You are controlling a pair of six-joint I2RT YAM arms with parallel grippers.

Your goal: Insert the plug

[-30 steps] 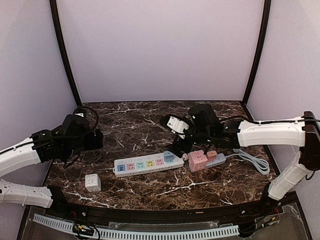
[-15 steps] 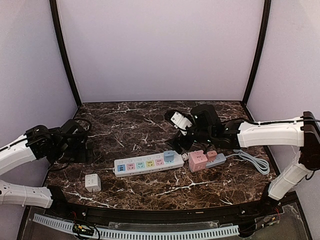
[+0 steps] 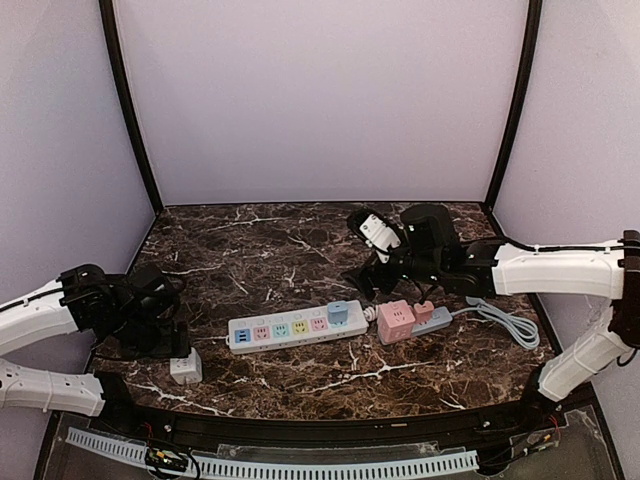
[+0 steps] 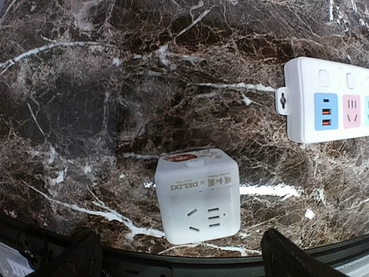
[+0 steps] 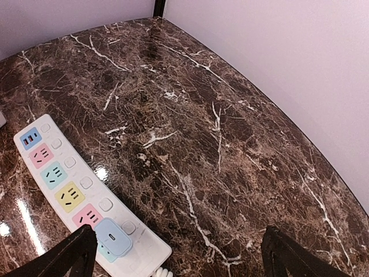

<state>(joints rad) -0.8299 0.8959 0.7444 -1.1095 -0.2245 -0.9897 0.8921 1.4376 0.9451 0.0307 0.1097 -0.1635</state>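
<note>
White and boxy, a cube adapter [image 4: 196, 196] is sitting on the dark marble table [image 3: 270, 260] near its front edge. It is just ahead of the left pincer [image 4: 184, 262] and in line with the gap between its fingers [image 4: 86, 257], which are hanging spread wide and gripping nothing. Beyond that pincer and to its right, a white power strip [image 4: 328, 109] with pastel sockets is lying flat, apart from the cube. A pale blue plug [image 5: 112, 236] is sitting pushed into the strip's end socket, just left of the right pincer [image 5: 181, 259], which is hovering above the table, likewise spread and empty. Past that end, a pink adapter [image 3: 396, 320] is touching a grey block [image 3: 435, 320], and a pale cable [image 3: 505, 322] is trailing off rightward.
</note>
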